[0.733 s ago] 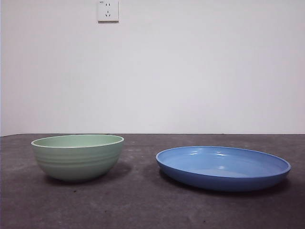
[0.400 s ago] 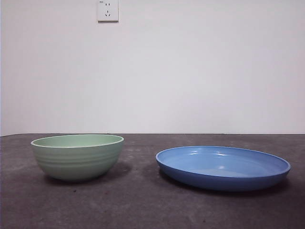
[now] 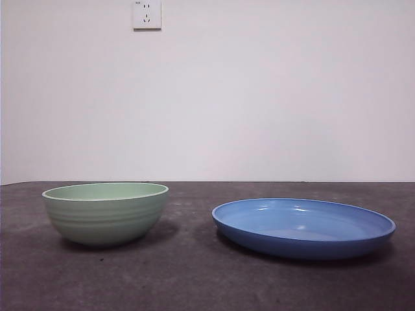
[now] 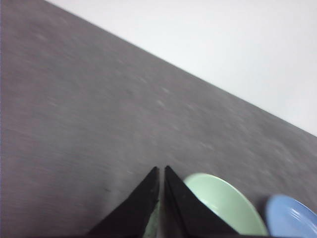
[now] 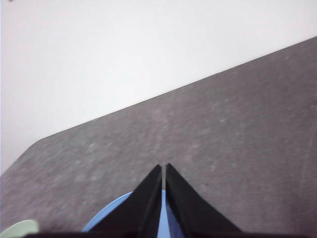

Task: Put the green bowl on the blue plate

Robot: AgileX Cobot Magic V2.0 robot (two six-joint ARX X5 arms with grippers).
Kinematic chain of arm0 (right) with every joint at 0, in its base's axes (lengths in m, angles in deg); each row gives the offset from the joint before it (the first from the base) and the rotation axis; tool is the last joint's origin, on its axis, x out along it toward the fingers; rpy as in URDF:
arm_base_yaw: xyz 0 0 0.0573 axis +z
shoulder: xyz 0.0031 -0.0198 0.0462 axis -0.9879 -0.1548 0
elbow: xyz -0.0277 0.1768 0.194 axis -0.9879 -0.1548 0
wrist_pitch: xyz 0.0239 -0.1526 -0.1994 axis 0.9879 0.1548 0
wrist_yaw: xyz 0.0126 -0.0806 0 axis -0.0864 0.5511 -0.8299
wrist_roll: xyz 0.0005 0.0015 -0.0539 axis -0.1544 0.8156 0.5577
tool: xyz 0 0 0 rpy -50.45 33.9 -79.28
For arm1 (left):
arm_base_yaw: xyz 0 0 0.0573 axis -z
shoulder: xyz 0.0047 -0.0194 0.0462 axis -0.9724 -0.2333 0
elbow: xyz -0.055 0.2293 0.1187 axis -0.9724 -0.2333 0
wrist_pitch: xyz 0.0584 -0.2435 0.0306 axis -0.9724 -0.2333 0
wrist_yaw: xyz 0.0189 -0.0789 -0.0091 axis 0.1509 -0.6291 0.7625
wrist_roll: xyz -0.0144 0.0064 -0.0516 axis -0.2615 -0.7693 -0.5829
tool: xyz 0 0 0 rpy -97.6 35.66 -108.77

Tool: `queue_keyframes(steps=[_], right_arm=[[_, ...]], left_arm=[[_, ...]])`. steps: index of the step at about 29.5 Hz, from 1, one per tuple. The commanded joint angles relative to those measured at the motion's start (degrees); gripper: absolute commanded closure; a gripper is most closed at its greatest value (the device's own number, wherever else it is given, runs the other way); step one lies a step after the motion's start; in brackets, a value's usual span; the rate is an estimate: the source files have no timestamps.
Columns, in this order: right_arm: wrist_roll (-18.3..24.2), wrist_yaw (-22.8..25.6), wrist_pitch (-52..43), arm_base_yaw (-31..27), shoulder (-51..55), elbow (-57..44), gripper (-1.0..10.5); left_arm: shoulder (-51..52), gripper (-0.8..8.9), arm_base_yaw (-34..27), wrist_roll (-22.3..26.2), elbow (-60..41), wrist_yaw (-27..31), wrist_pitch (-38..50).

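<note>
**Green bowl sits left of the plate, nearer the left arm**

The green bowl (image 3: pixel 106 212) stands upright on the dark grey surface (image 3: pixel 194 278), on the left of the scene, with nothing in it and nothing touching it. The blue plate (image 3: pixel 303 227) lies flat to its right, a clear strip of bare surface between the two; they do not touch. In the front view both stand at much the same depth, so the bowl's path to the plate runs almost straight from left to right. Being round, the bowl has no long axis to line up with; its rim can be taken from any side.

No arm shows in the front view, so both hang above and back from the things. The left gripper (image 4: pixel 162 171) has its fingers clenched together, tip against tip, holding nothing; the bowl shows just beside its tips in the left wrist view, with the plate at that picture's edge beyond it. The right gripper (image 5: pixel 164 167) is likewise pressed closed and empty, and points almost level out over the plate, the bowl only a sliver at the corner of its view.

My judgement: the left arm is the nearer one for the pick, and its fingers must part before they can straddle the bowl's rim.

Farther off, a white wall carries a socket (image 3: pixel 146 14).
</note>
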Motion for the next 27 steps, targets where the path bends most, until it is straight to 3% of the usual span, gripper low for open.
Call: queue_keyframes(steps=[1,9,15,21,27], right_arm=[[-1.38,-2.82,2.69,0.00,-3.91,5.51,9.4],[-0.87,-17.68,11.23,0.00,-16.09,17.35,9.4],[5.33,-30.12,18.99,0.22,-24.48,24.04,9.4],[11.72,-31.54,27.58,3.76,-29.29,30.10,9.4],[17.03,-31.39,29.59,6.60,-30.16,31.71,9.4]], left_arm=[[-4.31,7.96,1.07,-1.05,5.22,-3.37,0.02],[-15.02,7.96,5.05,0.26,18.91,-10.38,-7.10],[-20.50,7.97,7.98,2.69,26.27,-18.82,-12.41],[-22.25,7.96,11.63,5.42,28.37,-26.93,-17.46],[-22.18,7.94,14.36,12.00,28.37,-27.58,-26.84]])
